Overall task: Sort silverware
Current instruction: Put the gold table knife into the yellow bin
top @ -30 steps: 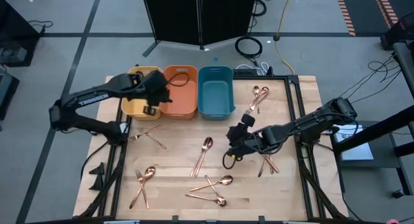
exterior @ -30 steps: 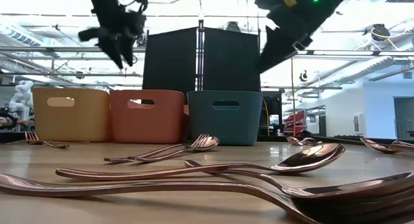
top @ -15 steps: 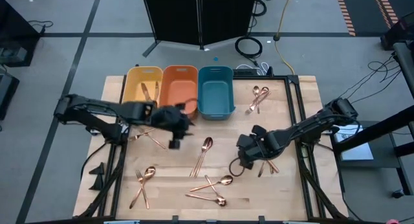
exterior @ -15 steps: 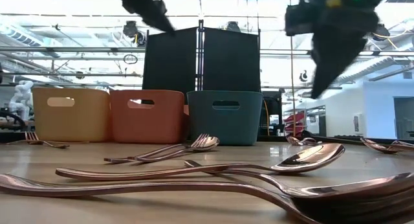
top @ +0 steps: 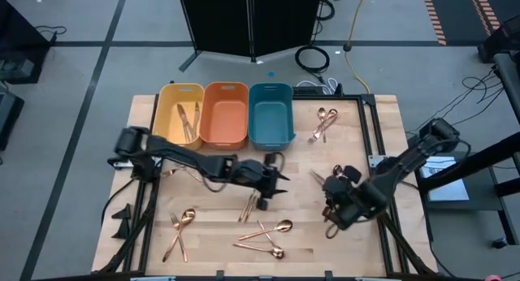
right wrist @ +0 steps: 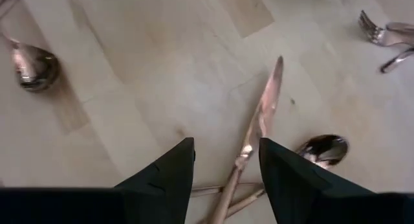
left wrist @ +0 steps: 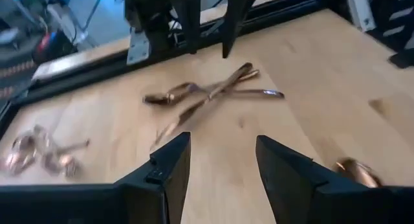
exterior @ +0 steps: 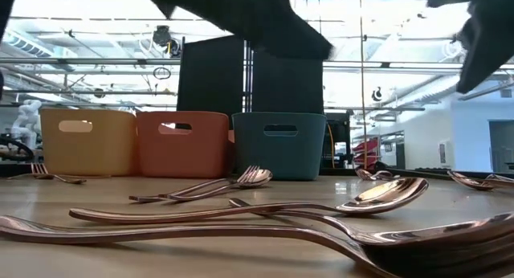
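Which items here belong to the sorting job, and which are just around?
Job:
silverware loose on the table
knives in the yellow bin
orange bin
teal bin

Just around:
black screen
floor cables

Showing two dark, near-black arms built from slim jointed segments; left arm (top: 175,157) and right arm (top: 406,161) both matte. Trailing thin black cables along the links. Ending each in a two-finger gripper: left gripper (left wrist: 218,169) and right gripper (right wrist: 226,179) both wearing flat, angular black fingers tapering to pointed tips, with faint moulded edges.
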`<state>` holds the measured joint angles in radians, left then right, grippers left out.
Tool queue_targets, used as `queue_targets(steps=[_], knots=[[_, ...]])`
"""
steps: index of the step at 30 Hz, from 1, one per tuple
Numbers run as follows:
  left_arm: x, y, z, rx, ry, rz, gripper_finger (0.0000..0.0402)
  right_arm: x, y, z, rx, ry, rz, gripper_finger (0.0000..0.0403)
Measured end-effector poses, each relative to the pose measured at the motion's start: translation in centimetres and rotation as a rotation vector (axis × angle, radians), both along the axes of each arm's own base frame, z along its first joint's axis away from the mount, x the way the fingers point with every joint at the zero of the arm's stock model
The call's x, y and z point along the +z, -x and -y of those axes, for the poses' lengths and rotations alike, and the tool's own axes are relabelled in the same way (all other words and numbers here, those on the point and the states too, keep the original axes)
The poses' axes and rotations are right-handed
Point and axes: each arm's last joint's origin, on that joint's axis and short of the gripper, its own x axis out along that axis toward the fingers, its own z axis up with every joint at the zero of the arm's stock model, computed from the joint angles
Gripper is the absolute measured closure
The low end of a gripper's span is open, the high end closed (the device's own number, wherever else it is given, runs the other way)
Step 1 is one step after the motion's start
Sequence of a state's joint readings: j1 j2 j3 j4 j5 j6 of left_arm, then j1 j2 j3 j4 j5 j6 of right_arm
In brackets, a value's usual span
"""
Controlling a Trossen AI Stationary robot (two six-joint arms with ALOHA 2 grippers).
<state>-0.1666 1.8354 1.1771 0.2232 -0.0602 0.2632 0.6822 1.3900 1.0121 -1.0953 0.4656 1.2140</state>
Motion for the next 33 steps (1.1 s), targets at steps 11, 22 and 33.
queue_targets(steps=[11,22,33], knots=[[-2.8,-11.0,1.1,-0.125,-0.144,-0.014,0.0229,-0.3,3.9,-2.3,-0.11,-0.001,0.026,0.0239],[-6.4,-17.6,-0.3,-0.251,-0.319,-0.031,0.0229,-0.3,6.8,-3.7,-0.179,-0.021,0.066,0.0239],[-8.0,-18.9,-2.6,-0.281,-0.284,-0.074,0.0229,-0.3,7.5,-4.2,-0.231,-0.058,0.099,0.0239]])
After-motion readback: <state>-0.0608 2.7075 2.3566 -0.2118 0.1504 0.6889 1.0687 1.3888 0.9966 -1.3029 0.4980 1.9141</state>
